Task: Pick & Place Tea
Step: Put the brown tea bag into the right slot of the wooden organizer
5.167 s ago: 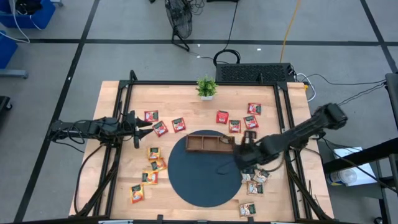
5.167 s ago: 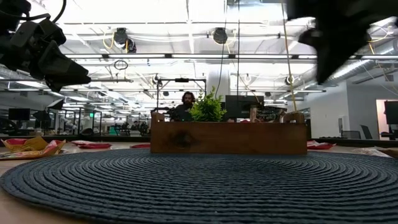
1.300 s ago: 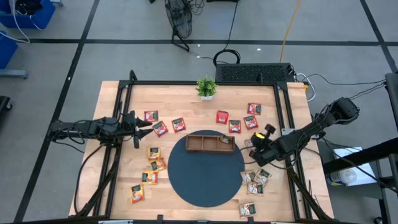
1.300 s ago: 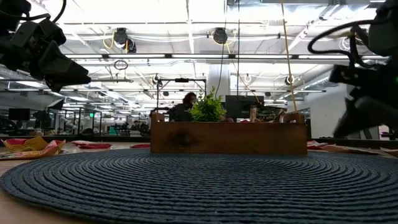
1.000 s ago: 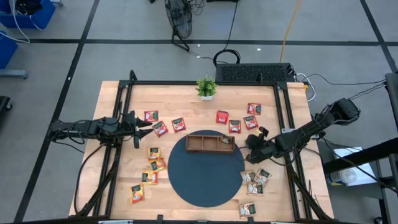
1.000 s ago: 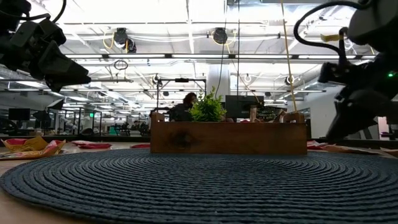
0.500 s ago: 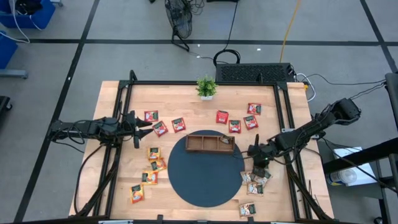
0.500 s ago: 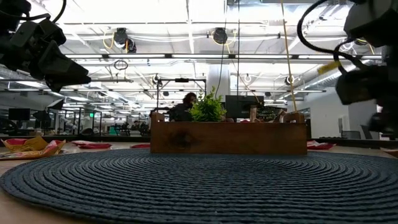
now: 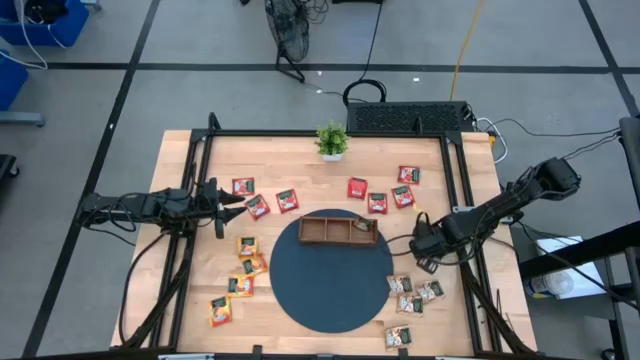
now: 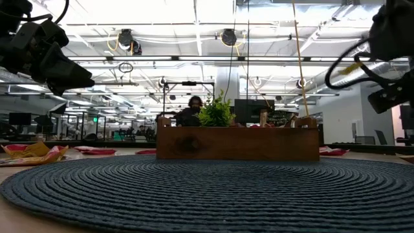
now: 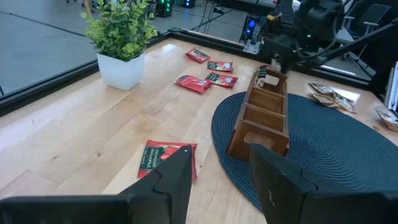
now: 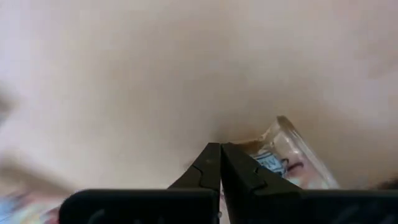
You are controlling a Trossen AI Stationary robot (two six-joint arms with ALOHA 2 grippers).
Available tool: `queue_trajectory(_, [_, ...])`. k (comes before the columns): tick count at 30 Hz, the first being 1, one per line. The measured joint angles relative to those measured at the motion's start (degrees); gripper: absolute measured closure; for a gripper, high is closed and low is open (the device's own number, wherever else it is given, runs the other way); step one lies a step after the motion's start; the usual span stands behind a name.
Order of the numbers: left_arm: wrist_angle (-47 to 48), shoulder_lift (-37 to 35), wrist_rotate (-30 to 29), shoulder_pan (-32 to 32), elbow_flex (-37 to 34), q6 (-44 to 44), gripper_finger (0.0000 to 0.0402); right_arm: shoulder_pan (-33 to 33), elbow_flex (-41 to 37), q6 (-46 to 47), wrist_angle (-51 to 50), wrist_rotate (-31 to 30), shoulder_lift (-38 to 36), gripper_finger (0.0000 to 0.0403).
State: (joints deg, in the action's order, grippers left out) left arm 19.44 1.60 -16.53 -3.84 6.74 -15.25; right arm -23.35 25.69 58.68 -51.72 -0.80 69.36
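Small flat tea sachets lie scattered on the wooden table: red ones (image 9: 287, 200) (image 9: 377, 203) at the far side, yellow-orange ones (image 9: 247, 245) at the near left, pale ones (image 9: 408, 295) at the near right. My right gripper (image 9: 419, 250) is shut and points down just beyond the pale group. In the right wrist view its tips (image 12: 220, 146) stand at the edge of a pale sachet (image 12: 283, 155). My left gripper (image 9: 237, 200) waits open at the left by a red sachet (image 11: 166, 158). My right gripper's shut fingertips (image 12: 214, 155) come from above, right beside the edge of a pale sachet (image 12: 261, 149) that lies on the table. Whether they touch it I cannot tell.
A brown wooden three-compartment tray (image 9: 338, 229) stands on the far part of a dark round mat (image 9: 330, 285) in the table's middle. A small potted plant (image 9: 332, 140) stands at the far edge. Black frame rails run along the table's left and right sides.
My right gripper has swung from beside the tray's right end to the right and down to the table, just beyond the pale sachets, and has tipped from a slant to pointing down. It has stayed shut.
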Motion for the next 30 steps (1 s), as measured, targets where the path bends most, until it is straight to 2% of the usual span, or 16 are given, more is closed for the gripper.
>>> queue_trajectory(7, [0.00,-0.01,0.02,0.00,0.00,0.00,0.0240,-0.02,-0.08,-3.55,3.84,-22.32,0.04,0.0403])
queue_trajectory(10, [0.00,-0.01,0.02,0.00,0.00,-0.02,0.0240,0.02,-0.23,-8.36,9.88,-26.46,0.15,0.0403])
queue_trajectory(14, [0.00,-0.01,0.02,0.00,0.00,0.00,0.0240,0.31,-0.04,-11.04,12.28,-20.16,-0.48,0.0403])
queue_trajectory(17, [0.01,0.01,0.03,0.00,0.00,0.00,0.0240,0.64,-0.01,-9.61,9.93,-10.18,-1.94,0.0403])
queue_trajectory(19, [-0.02,-0.01,0.02,0.00,0.00,-0.01,0.0240,0.87,0.13,-6.68,5.36,-7.68,-3.30,0.0403])
queue_trajectory(22, [-0.02,-0.01,0.02,0.00,0.00,0.00,0.0240,0.85,0.35,-2.91,-2.95,-9.12,-5.21,0.0403])
queue_trajectory(26, [-0.01,-0.01,0.00,0.00,0.00,-0.01,0.0240,1.29,0.04,-0.91,-4.31,-15.04,-6.95,0.0403])
queue_trajectory(30, [0.00,0.00,0.02,0.00,0.00,0.00,0.0240,2.06,0.17,-0.90,-3.18,-18.40,-7.77,0.0403])
